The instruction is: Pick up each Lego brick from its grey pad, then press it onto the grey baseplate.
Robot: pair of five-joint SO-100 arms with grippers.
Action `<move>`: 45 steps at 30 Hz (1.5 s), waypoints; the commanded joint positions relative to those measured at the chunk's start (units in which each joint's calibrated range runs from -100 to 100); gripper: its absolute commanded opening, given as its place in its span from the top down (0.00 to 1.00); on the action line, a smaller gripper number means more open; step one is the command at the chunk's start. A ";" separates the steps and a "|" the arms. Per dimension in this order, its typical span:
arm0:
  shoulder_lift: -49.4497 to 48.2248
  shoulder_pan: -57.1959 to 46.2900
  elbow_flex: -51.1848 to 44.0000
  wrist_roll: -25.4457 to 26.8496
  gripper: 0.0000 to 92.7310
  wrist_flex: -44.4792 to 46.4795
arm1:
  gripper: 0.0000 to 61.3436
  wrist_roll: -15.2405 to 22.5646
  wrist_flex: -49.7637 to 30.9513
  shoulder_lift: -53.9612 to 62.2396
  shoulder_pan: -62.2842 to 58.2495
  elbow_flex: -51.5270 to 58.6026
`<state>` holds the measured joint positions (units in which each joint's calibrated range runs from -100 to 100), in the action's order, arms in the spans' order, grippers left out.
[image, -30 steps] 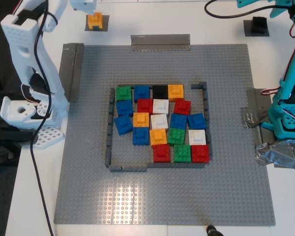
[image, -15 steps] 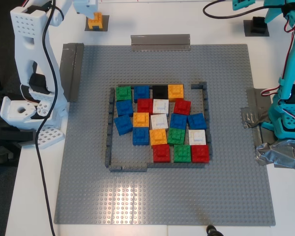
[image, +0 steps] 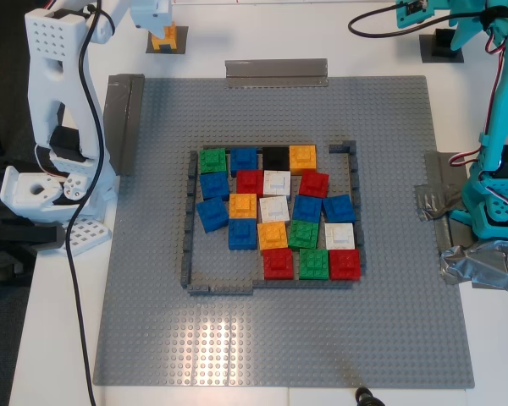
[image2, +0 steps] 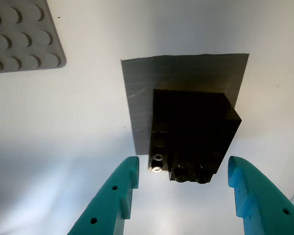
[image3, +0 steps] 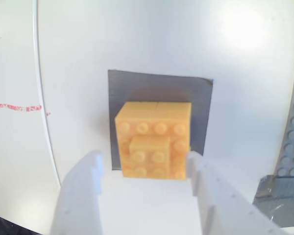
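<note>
The black Lego brick (image2: 193, 132) sits on its grey pad (image2: 186, 71) at the far corner on the exterior view's right (image: 445, 41). My first gripper (image2: 183, 166), teal, is open, with a finger on each side of the brick and gaps showing. The orange Lego brick (image3: 154, 139) sits on its grey pad (image3: 159, 85) at the far corner on the exterior view's left (image: 162, 38). My second gripper (image3: 144, 159), white, is open and straddles it. The grey baseplate (image: 152, 271) fills the middle of the table.
A low dark-grey brick frame (image: 188, 220) on the baseplate holds several red, blue, green, white, orange and black bricks. Grey tape strips lie at the plate's far edge (image: 276, 71) and its edge on the exterior view's left (image: 123, 118). The arm bases stand on both sides.
Both grippers have moved slightly toward the front. The white gripper has come down around the orange brick, and the teal one around the black brick.
</note>
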<state>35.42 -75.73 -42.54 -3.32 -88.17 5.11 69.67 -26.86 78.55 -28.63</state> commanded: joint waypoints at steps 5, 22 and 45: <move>-0.05 -0.33 -2.38 0.22 0.78 1.68 | 0.67 0.24 -1.08 0.33 0.49 -4.47; -0.57 0.25 -2.38 0.17 0.82 1.27 | 0.85 2.15 -1.40 0.85 0.34 -4.01; -4.69 2.86 -3.65 4.12 1.00 -5.64 | 1.00 0.78 6.57 15.96 -1.54 -6.72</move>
<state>36.18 -74.92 -43.32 -1.38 -89.04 7.06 73.85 -23.83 77.91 -32.30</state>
